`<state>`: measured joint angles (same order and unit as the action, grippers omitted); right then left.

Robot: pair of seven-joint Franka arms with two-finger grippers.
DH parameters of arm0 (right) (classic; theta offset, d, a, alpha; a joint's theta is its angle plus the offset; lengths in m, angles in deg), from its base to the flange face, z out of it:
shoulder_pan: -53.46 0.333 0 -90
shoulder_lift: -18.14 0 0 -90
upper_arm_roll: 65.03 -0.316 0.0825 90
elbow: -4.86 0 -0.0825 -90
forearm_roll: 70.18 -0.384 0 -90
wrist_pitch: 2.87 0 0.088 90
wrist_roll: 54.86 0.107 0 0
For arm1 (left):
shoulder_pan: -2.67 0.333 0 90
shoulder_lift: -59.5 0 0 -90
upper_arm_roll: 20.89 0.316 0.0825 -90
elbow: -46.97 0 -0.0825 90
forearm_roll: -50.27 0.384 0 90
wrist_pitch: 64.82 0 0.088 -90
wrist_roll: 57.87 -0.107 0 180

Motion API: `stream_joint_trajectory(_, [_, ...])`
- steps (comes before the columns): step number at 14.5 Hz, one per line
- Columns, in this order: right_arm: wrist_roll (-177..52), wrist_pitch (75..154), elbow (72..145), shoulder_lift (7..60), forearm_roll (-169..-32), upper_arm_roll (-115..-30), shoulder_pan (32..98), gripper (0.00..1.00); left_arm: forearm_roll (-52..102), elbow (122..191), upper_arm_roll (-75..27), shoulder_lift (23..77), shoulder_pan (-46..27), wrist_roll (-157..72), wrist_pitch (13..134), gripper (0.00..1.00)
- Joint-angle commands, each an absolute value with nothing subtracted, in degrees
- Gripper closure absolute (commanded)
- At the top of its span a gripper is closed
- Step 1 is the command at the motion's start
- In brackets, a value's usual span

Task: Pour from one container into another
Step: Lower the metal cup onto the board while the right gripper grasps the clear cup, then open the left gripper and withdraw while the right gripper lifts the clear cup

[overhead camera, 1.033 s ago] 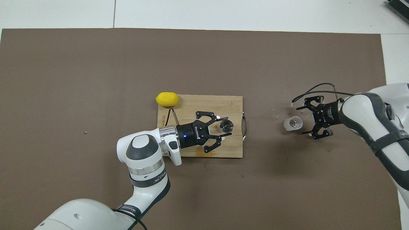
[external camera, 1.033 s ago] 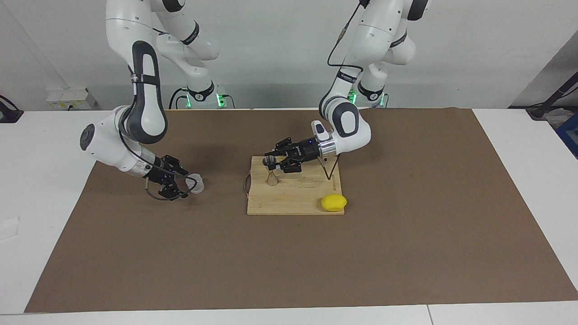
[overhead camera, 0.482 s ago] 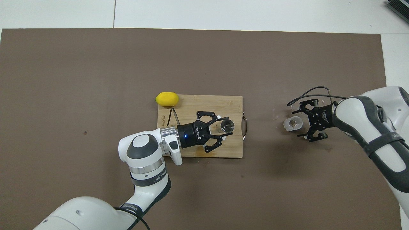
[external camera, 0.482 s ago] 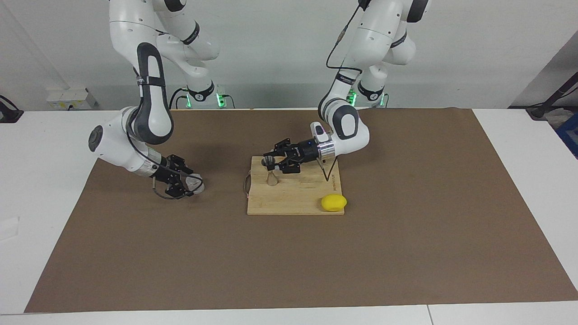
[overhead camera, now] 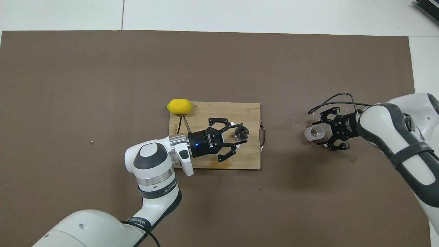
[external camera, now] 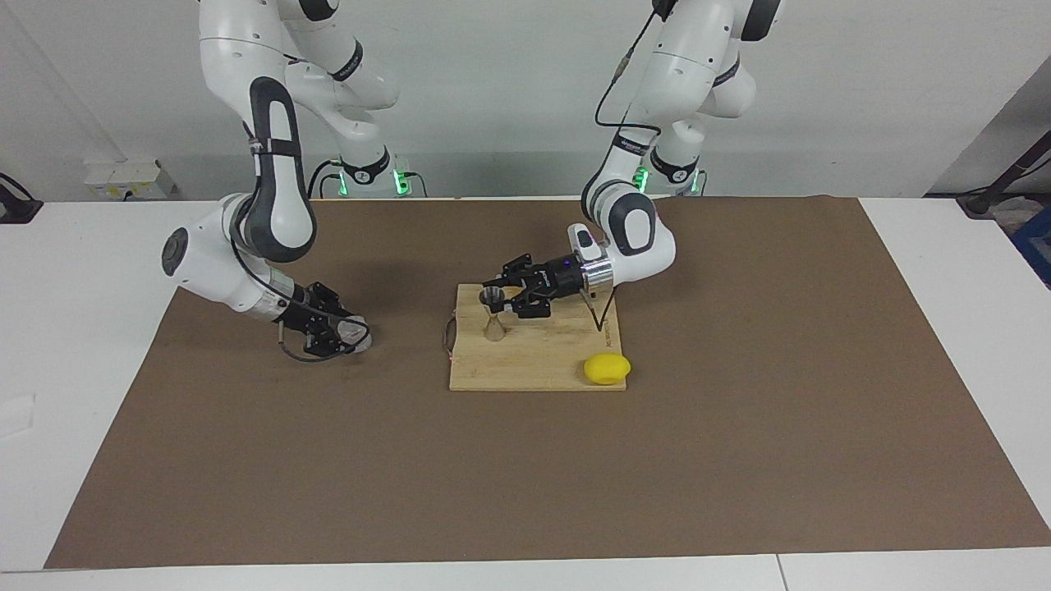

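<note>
white wall (external camera: pixel 493 98), white table (external camera: pixel 82 246), brown mat (external camera: pixel 739 369).

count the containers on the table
2: the metal jigger on the cutting board at the left claw, the clear cup on the mat at the right claw.

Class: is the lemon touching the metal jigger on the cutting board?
Apart. The overhead view shows bare cutting board between the lemon at its corner and the jigger.

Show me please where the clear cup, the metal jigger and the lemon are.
clear cup (overhead camera: pixel 314 132), overhead view, on its open rim.
metal jigger (external camera: pixel 493 314), facing view, on its narrow waist.
lemon (overhead camera: pixel 179 106), overhead view, on its yellow middle.
</note>
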<state>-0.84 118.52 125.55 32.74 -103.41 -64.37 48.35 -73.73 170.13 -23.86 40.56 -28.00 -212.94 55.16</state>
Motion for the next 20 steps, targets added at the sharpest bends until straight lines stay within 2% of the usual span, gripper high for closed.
stream_joint_trajectory(1, [-2.7,119.2,127.1,31.2,-105.6,-64.7,48.1,0.28,-73.7,169.9,-23.3,38.9,-27.5,-216.4,55.9,0.68])
stream_joint_trajectory(4, [-2.6,119.0,127.0,31.2,-105.6,-64.7,48.1,0.35,-73.7,169.9,-23.3,38.9,-27.5,-216.7,56.1,0.52])
stream_joint_trajectory(5, [-2.6,118.9,127.0,31.2,-106.0,-64.7,48.0,0.35,-73.7,169.9,-23.3,38.9,-27.5,-216.7,56.2,0.33])
stream_joint_trajectory(6, [-2.7,119.0,127.0,31.2,-107.3,-64.6,48.1,0.37,-73.7,169.9,-23.3,38.9,-27.5,-216.7,56.3,0.02])
stream_joint_trajectory(10, [-2.0,118.9,126.9,30.3,-107.8,-64.6,48.0,0.43,-73.7,170.1,-23.3,38.9,-27.5,-216.7,56.8,0.00])
stream_joint_trajectory(12, [-0.3,118.9,126.7,29.5,-107.8,-64.6,48.0,0.59,-73.7,170.0,-23.4,38.9,-27.5,-216.7,56.6,0.00])
stream_joint_trajectory(13, [0.2,119.0,126.7,29.5,-107.8,-64.6,48.0,0.63,-73.7,170.0,-23.3,38.9,-27.5,-216.7,56.6,0.00])
stream_joint_trajectory(20, [2.7,118.9,126.3,26.8,-107.8,-65.0,48.7,0.66,-73.7,170.7,-23.3,39.1,-27.3,-216.7,55.9,0.00])
